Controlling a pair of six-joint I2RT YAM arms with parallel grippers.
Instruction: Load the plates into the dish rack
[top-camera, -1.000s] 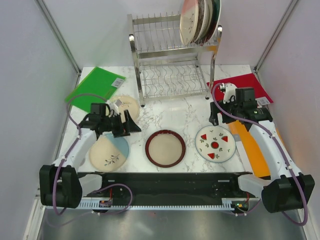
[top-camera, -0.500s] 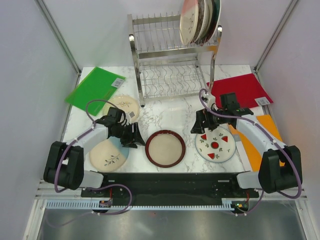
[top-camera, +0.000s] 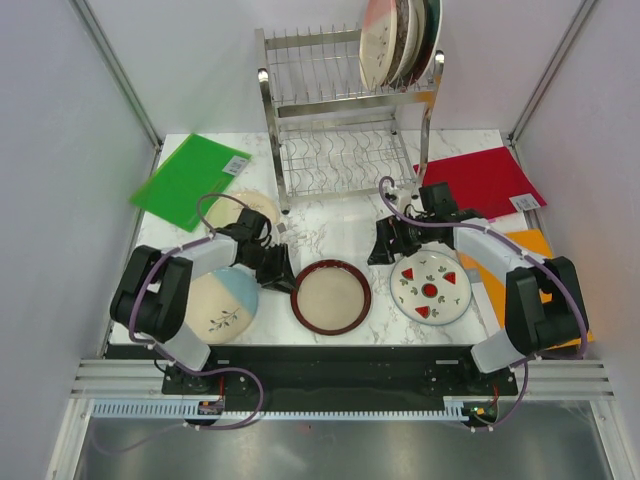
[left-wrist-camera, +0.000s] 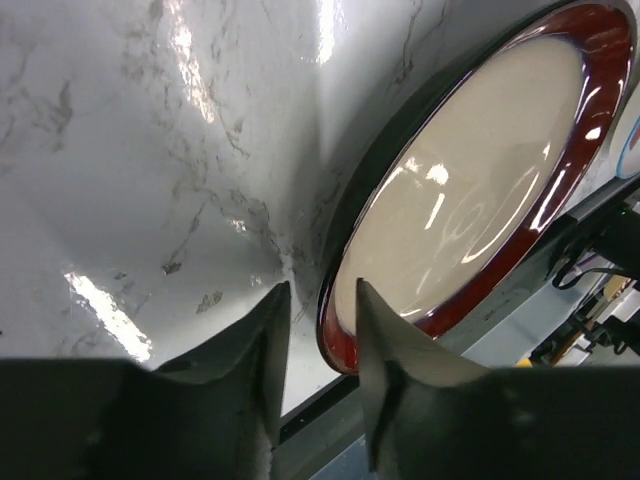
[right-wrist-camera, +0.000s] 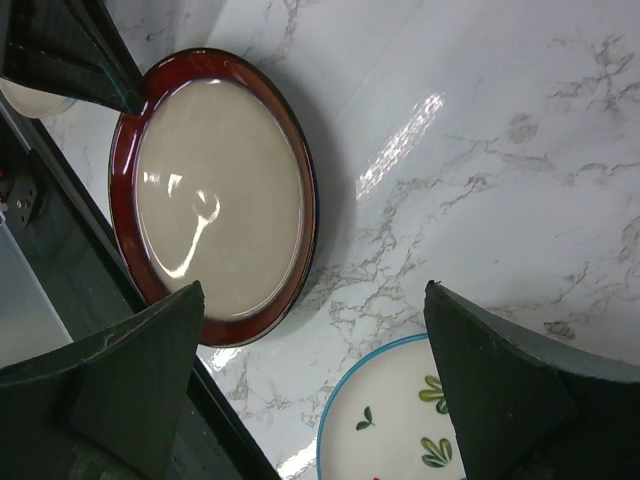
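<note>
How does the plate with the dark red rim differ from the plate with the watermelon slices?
The red-rimmed plate has a broad dark red rim and a plain cream centre; the watermelon plate has a thin blue rim and painted slices. The first lies mid-table, beside the left gripper; the second lies further right. Both lie flat on the table, outside the dish rack.

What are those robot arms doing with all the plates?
Two robot arms are getting a plate for the dish rack. The left claw has its fingers either side of the red-rimmed plate edge, not squeezed shut. The right claw hangs wide open over the table, between that plate and the watermelon plate. A few plates already stand on the rack's top shelf.
</note>
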